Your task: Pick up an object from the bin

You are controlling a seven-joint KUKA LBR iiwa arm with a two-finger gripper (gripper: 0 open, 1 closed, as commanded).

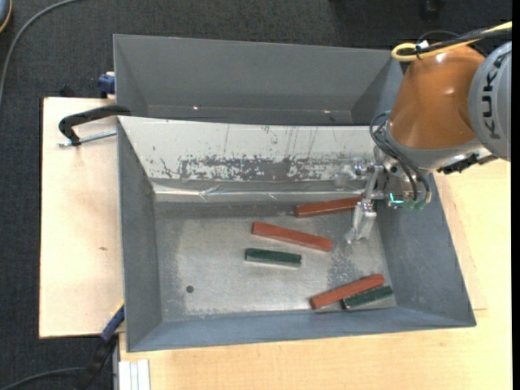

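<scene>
My gripper point(361, 222) hangs at the right side of the bin, its metal fingers pointing down with nothing seen between them. Just left of it, against the back wall, lies a reddish-brown bar point(325, 209). A second reddish-brown bar point(291, 236) lies slanted a little lower and further left. Near the bin's middle rests a dark green bar point(273, 257).
At the front right corner a reddish-brown bar point(347, 291) and a dark green bar point(367, 298) lie side by side, touching. The arm with its orange cover comes in over the bin's right rim. The bin's sloped walls close in on all sides.
</scene>
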